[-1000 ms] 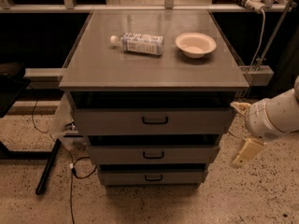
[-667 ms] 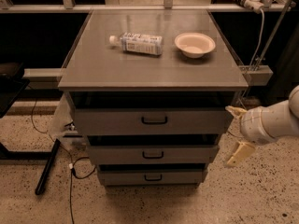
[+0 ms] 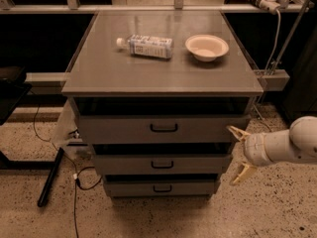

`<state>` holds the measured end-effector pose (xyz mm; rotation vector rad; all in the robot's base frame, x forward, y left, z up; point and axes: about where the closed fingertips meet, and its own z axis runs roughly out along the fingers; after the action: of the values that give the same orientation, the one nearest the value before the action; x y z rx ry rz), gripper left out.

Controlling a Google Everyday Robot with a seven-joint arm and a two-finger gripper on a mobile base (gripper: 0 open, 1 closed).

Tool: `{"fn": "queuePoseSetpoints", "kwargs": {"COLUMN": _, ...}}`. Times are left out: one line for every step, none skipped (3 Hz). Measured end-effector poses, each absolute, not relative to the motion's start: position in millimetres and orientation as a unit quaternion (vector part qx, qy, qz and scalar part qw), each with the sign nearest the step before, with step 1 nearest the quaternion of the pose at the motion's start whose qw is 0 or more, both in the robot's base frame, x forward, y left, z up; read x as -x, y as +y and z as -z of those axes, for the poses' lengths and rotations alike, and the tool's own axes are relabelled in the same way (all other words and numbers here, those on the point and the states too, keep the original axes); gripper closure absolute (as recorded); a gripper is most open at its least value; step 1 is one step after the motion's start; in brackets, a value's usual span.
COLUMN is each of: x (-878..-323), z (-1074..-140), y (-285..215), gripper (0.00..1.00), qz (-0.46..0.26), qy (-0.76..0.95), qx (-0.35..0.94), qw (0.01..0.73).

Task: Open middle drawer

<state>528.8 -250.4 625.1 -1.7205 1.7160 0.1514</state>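
Note:
The middle drawer (image 3: 162, 164) is the grey front with a small black handle (image 3: 162, 164), between a taller top drawer (image 3: 163, 128) and a narrow bottom drawer (image 3: 161, 187). All three fronts sit nearly flush in the grey cabinet. My gripper (image 3: 239, 154) is at the cabinet's right side, level with the middle drawer, just off its right end. Its two pale fingers (image 3: 238, 133) are spread wide apart, one above the other, and hold nothing. It is well to the right of the handle.
On the cabinet top (image 3: 99, 73) lie a plastic bottle (image 3: 146, 45) on its side and a white bowl (image 3: 207, 47). Black cables (image 3: 74, 172) and a dark bar (image 3: 50, 177) lie on the speckled floor at the left. A power strip with a cord (image 3: 270, 4) hangs at the upper right.
My arm has moved down and slightly left, bringing the gripper closer to the cabinet's right side. The drawers have not moved.

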Motion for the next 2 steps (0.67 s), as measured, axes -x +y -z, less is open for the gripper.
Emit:
{"fn": "queuePoseSetpoints", "kwargs": {"x": -523.2, "z": -587.7, "y": -248.2, "gripper": 0.0, "qz": -0.051, "qy": 0.652, "qx": 0.679, "qw": 0.334}}
{"fn": "queuePoseSetpoints", "kwargs": {"x": -522.4, "z": -584.0, "y": -244.1, "gripper": 0.0, "qz": -0.055, "qy": 0.65, "qx": 0.681, "qw": 0.332}}
